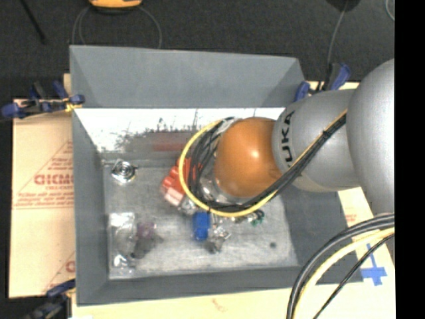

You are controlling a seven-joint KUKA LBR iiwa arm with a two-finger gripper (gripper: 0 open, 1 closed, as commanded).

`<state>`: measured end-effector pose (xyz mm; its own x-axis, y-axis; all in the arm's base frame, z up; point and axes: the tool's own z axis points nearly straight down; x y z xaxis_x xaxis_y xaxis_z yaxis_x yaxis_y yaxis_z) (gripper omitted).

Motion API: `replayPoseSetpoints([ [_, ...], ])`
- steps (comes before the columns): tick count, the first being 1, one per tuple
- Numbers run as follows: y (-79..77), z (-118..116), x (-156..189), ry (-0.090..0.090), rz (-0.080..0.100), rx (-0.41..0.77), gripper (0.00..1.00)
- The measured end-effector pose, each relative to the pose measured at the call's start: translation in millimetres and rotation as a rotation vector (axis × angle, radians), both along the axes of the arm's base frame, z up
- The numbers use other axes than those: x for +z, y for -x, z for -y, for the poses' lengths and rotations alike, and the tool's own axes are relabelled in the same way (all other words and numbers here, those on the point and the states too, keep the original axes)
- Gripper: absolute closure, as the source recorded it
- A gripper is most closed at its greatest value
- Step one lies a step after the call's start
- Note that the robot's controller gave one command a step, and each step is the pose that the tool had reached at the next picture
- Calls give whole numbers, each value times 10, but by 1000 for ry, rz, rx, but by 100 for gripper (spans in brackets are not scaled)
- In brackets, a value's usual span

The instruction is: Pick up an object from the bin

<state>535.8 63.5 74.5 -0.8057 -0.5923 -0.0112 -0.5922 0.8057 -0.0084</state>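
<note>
The arm [332, 138] comes in from the right of the frame. Its round orange cover [244, 159], ringed by yellow and black cables, hangs over the upper right part of the grey bin [186, 78]. The gripper [209, 205] is tucked under the cover's lower left edge; I cannot tell whether it is open or closed, and nothing shows in its grasp.

Seven loose things lie on the bin floor:
- One red-and-white packet [172, 186] lies just left of the gripper.
- One blue piece [201, 226] lies just below it.
- One small silver piece [216, 242] is beside the blue one.
- One small green piece [256, 218] lies at lower right of the cover.
- One shiny metal ring [123, 171] sits at upper left.
- One clear plastic wrapper [121, 223] lies at lower left.
- One dark purple piece [144, 234] touches the wrapper.
</note>
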Motion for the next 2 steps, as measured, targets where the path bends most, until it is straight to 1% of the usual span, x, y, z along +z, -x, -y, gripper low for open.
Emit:
replayPoseSetpoints([
  [1, -11, -10, 13, -3, 1, -3, 100],
  [2, 94, 369, 1600, 2, -3, 132, 100],
])
